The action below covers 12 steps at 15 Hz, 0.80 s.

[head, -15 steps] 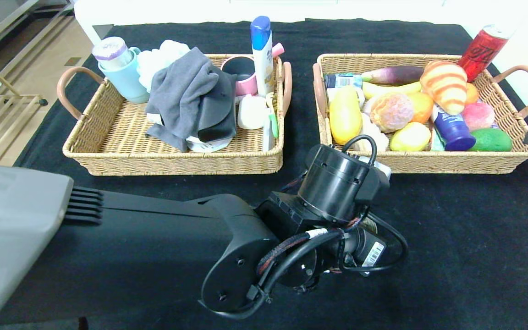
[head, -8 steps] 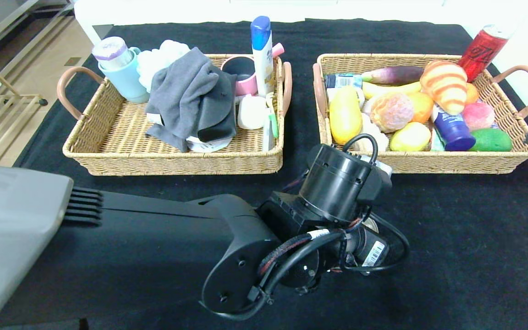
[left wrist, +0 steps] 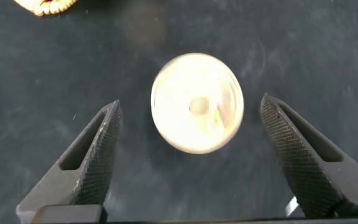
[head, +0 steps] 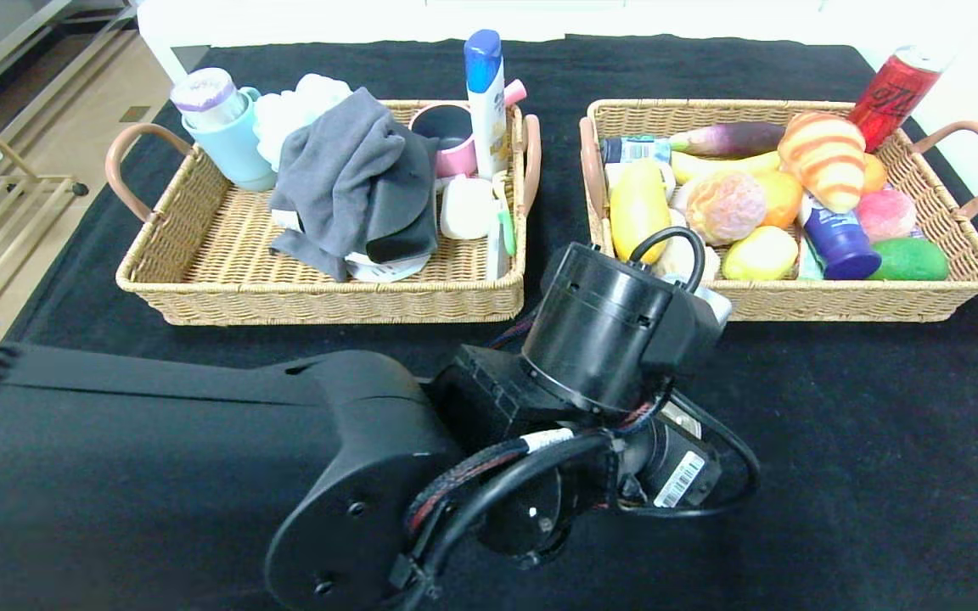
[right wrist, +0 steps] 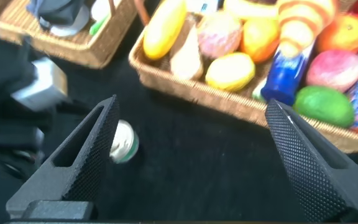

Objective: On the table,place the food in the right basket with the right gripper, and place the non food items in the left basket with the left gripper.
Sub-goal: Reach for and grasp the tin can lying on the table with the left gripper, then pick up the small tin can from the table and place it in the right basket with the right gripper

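Left wrist view shows the left end effector [left wrist: 188, 155] open above a small round can [left wrist: 197, 102] standing on the black table [left wrist: 36, 68] (nearer the right basket [head: 795, 297]), so it should descend centred, fingers [left wrist: 95, 152] straddling evenly before closing.

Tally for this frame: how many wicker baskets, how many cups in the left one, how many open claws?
Wicker baskets: 2, left basket and right basket
Cups: 2, blue cup and pink mug
Open claws: 2, left claw and right claw
Total: 6
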### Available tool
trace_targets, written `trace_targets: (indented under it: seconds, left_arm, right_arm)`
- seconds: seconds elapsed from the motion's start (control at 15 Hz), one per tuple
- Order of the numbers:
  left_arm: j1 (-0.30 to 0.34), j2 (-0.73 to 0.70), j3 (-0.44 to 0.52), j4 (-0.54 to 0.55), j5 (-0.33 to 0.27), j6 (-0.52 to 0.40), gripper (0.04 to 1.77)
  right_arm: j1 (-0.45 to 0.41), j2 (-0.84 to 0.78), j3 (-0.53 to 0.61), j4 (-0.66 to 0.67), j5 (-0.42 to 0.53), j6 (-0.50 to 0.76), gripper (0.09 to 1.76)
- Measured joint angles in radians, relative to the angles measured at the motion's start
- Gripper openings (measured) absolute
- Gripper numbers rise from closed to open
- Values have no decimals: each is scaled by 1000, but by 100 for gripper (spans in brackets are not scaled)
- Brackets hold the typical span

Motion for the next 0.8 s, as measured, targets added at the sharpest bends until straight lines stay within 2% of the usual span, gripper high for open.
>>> trace_targets:
  seconds: [0.2, 0.47, 0.8]
  left_arm:
    - [0, -95, 100, -4, -11, 46, 165]
    - [7, -266, 287, -16, -46, 88, 167]
    - [76, -500, 549, -167, -72, 144, 169]
  right_arm:
    - [18, -1, -4, 22, 0, 0, 171]
    - [52, 26, 0, 39, -4, 0, 171]
    - [69, 58, 3, 41, -8, -1, 171]
